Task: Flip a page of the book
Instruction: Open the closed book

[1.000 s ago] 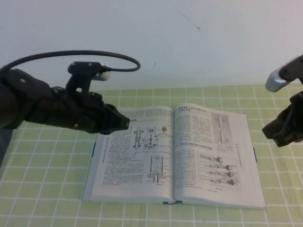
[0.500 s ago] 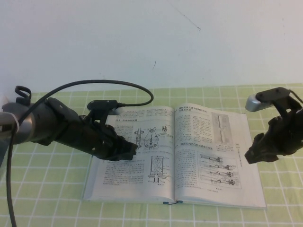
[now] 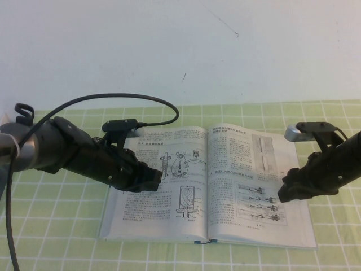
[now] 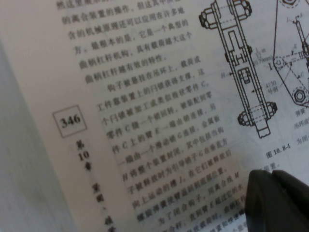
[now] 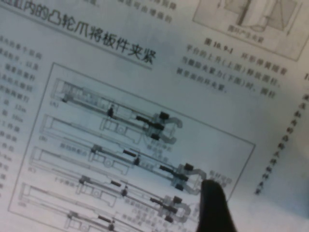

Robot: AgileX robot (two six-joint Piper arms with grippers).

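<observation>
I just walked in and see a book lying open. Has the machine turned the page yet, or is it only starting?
Only starting. The book lies open and flat, so nothing is turned yet. In hand: the right hand hovers low over the right-hand page near the rod drawings, fingers apart, gripping nothing. The left hand sits over the opposite leaf. Left to do: catch that page, lift it and swing it across.

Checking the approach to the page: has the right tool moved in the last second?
Yes. The right tool has come in leftward and down from beyond the book's right edge, now over the page by the rod drawings.
</observation>
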